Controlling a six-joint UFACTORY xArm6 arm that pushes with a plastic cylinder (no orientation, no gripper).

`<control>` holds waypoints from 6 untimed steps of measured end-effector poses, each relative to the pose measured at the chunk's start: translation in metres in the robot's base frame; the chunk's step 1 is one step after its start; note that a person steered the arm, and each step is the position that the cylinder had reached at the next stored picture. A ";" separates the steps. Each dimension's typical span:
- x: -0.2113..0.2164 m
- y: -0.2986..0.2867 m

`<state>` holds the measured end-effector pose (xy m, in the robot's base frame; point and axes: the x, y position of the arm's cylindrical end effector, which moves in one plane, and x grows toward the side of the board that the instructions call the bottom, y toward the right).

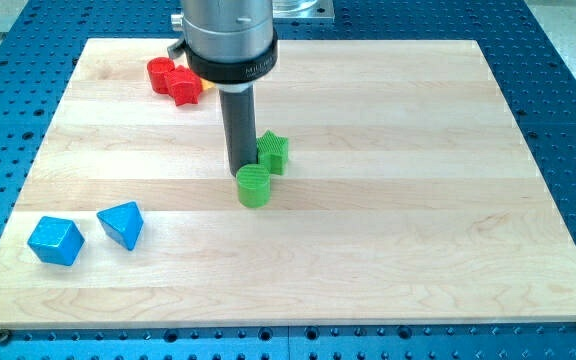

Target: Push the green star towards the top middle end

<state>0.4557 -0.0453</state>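
Tip (240,166) beside green star (273,152), green cylinder (254,187)

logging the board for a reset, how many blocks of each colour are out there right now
red: 2, the red blocks at the view's top left
yellow: 1, a yellow sliver mostly hidden behind them
green: 2, the green star and the green cylinder, flanking my tip
blue: 2, the blue cube and the blue wedge
total: 7

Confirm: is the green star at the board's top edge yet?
No, the green star sits near the board's middle, beside my tip.
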 end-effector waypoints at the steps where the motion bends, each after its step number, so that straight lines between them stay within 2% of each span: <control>1: -0.012 0.050; 2: -0.075 0.081; 3: -0.114 0.097; 4: -0.093 0.120; 5: -0.136 0.121; 6: -0.158 0.097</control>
<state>0.2976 0.0522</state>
